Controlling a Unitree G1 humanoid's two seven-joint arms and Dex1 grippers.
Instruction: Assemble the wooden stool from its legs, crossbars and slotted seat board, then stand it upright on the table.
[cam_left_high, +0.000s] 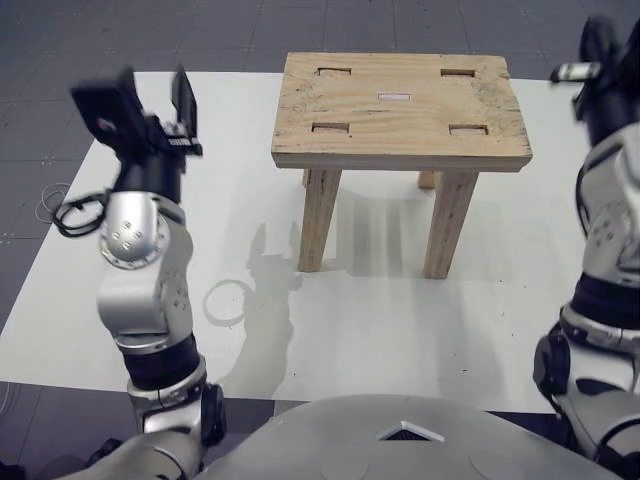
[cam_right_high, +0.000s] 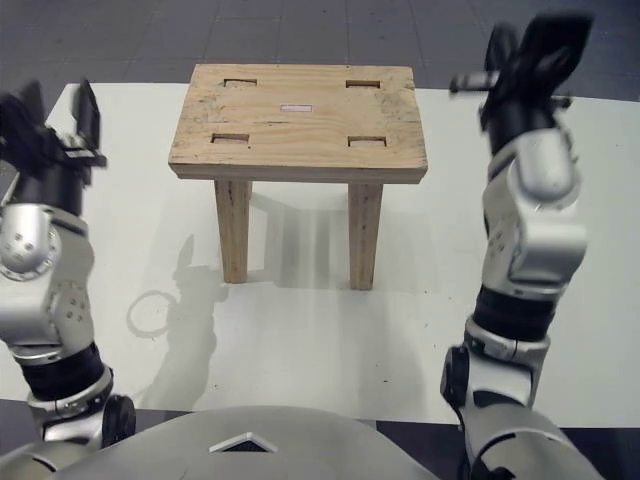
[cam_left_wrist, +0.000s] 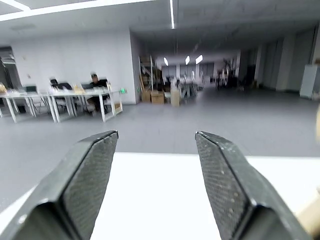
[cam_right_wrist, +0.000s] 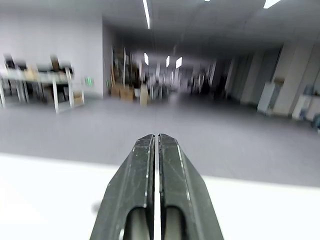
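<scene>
The wooden stool (cam_left_high: 400, 110) stands upright on the white table (cam_left_high: 400, 330), its slotted seat board on top and its legs (cam_left_high: 319, 218) below. My left gripper (cam_left_high: 145, 100) is raised to the left of the stool, open and holding nothing; the left wrist view has its two dark fingers (cam_left_wrist: 90, 175) spread apart. My right gripper (cam_right_high: 520, 55) is raised to the right of the stool, clear of it. In the right wrist view its fingers (cam_right_wrist: 145, 190) are pressed together with nothing between them.
A faint ring-shaped shadow (cam_left_high: 228, 300) lies on the table's front left. A cable loop (cam_left_high: 52, 205) sits off the table's left edge. Dark floor surrounds the table.
</scene>
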